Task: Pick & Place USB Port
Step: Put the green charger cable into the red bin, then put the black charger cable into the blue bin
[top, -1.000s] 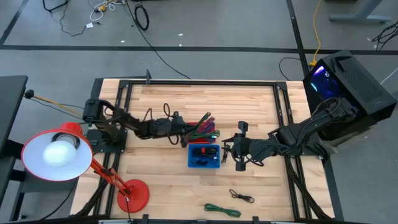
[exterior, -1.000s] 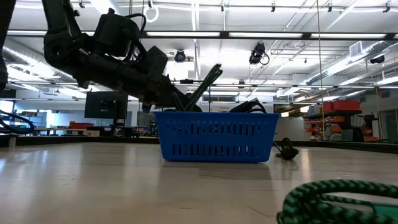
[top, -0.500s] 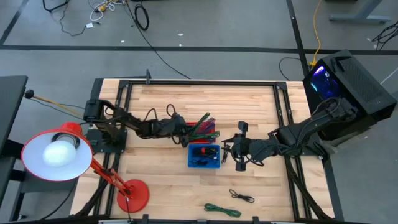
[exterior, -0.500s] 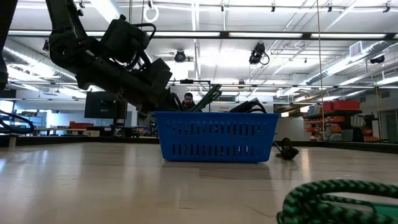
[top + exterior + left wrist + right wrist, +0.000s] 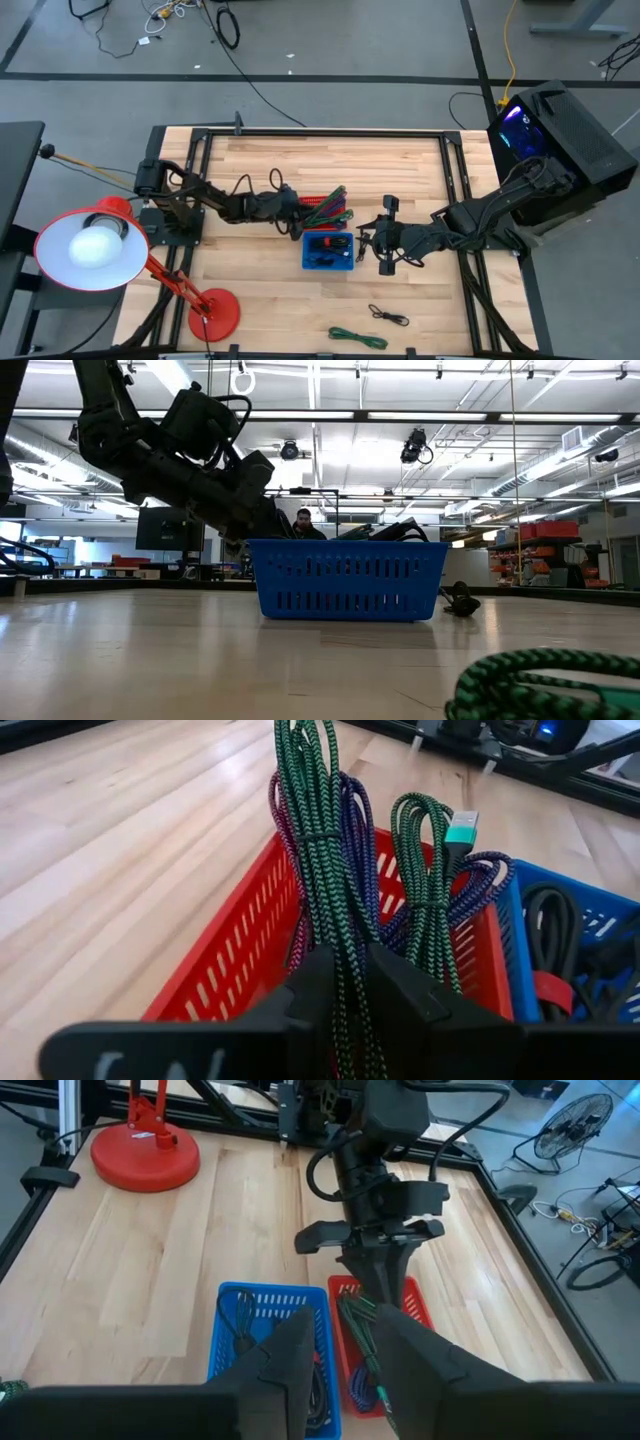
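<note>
Workshop behind, red basket hidden low, green cable in left hand

Wooden worktop carries a red basket under my left fingers, a blue basket touching it, beside my right fingers. Farther off: green cable, black cable, red lamp base.

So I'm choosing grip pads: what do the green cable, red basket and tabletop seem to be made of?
The green cable looks jacketed in woven braid, matte, with a herringbone weave. The red basket looks like moulded plastic, slightly glossy, with slotted walls. The tabletop appears to be light wood planks with a smooth finish; grain and seams show.
</note>
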Available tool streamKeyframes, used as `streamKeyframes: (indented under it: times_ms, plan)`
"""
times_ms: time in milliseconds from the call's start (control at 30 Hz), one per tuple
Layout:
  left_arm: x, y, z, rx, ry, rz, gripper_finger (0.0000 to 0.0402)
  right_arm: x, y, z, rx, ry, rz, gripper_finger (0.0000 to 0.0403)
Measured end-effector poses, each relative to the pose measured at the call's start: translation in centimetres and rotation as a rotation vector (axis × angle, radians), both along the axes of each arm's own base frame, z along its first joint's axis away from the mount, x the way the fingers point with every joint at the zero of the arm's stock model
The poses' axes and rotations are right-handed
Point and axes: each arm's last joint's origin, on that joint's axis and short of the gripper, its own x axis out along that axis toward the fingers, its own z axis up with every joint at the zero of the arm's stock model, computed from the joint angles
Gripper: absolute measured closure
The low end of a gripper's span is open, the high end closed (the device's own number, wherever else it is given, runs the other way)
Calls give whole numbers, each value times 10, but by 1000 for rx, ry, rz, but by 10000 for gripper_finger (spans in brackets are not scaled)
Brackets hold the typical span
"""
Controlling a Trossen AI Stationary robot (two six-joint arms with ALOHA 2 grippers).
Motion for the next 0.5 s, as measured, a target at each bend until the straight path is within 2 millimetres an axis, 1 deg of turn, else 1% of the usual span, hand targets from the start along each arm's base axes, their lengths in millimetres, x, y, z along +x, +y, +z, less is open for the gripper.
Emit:
streamKeyframes:
  times_ms: [100, 200, 367, 500]
  plan:
    - [0, 0, 1, 5, -5, 2, 322, 0, 0, 0, 0, 0, 0, 291]
    - [1, 1, 3, 12, -33, 12, 304, 0, 0, 0, 0, 0, 0, 291]
    - [1, 4, 5, 44, -49, 101, 259, 0, 0, 0, 16, -2, -10, 291]
    - [2, 8, 8, 23, -88, 85, 224, 3, 1, -6, 41, 14, -35, 291]
